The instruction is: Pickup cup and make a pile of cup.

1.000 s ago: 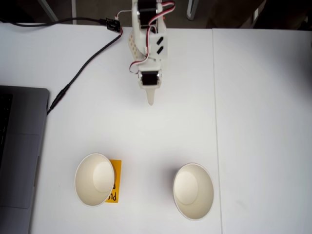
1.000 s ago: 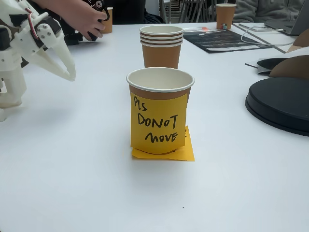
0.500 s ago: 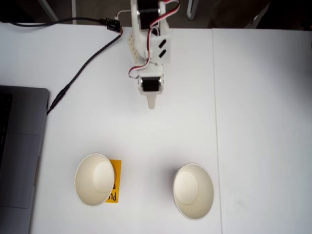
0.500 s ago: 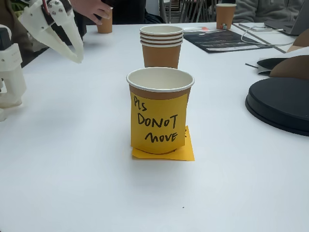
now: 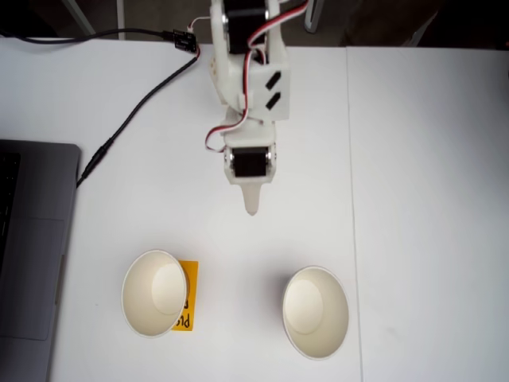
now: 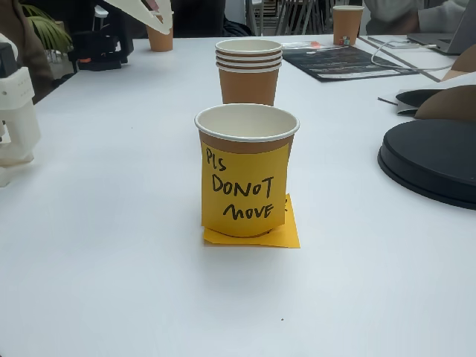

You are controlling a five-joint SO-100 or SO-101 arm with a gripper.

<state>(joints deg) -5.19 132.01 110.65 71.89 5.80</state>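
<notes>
White table (image 5: 429,199), seen from above in a fixed view and from table height in another. A laptop (image 5: 28,247) lies at the left edge of the top-down view, with a black cable (image 5: 135,103) running toward the arm's base.

The arm (image 5: 250,79) reaches down-frame from the top edge, its wrist over bare table. The gripper (image 5: 252,205) tapers to a single pale tip there, well short of both cups. In the low view its tip (image 6: 152,15) sits high at the top edge, above the table. Nothing is held; jaw opening cannot be told.

Left cup (image 5: 153,293) stands upright on an orange note (image 5: 185,306). Right cup (image 5: 316,312) stands upright, well apart from it.
</notes>
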